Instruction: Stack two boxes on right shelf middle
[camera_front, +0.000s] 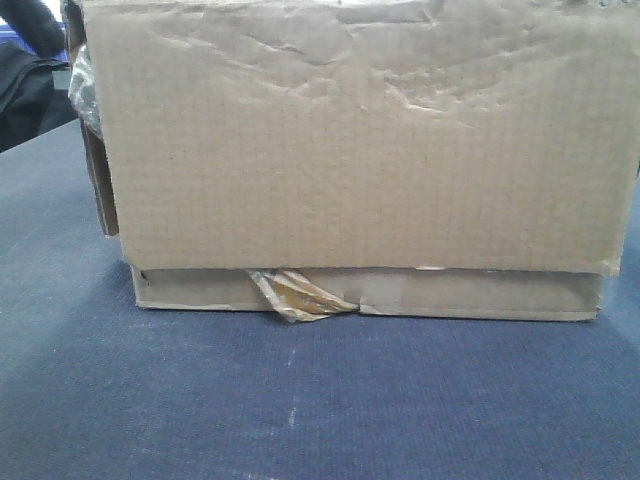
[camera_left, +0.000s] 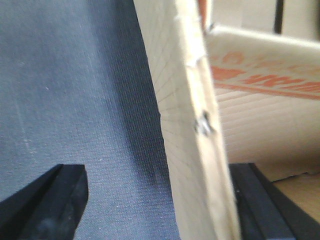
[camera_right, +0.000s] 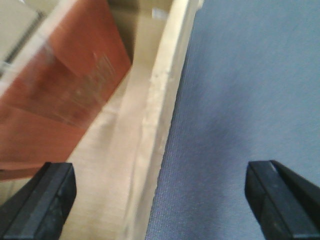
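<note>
A: The left hand (camera_left: 157, 172) and right hand (camera_right: 157, 170) each gape wide astride a wall of the box (camera_front: 360, 150), holding nothing.
B: The box rests on blue cloth (camera_front: 300, 400); when lifted, its peeling tape (camera_front: 300, 297) could let the bottom flap drop.

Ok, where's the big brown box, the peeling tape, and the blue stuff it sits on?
Box (camera_front: 360, 150): front-facing view, middle of its creased front face.
Tape (camera_front: 300, 296): front-facing view, loose curl at the bottom flap.
Blue surface (camera_front: 300, 410): front-facing view, bare patch before the box.
</note>
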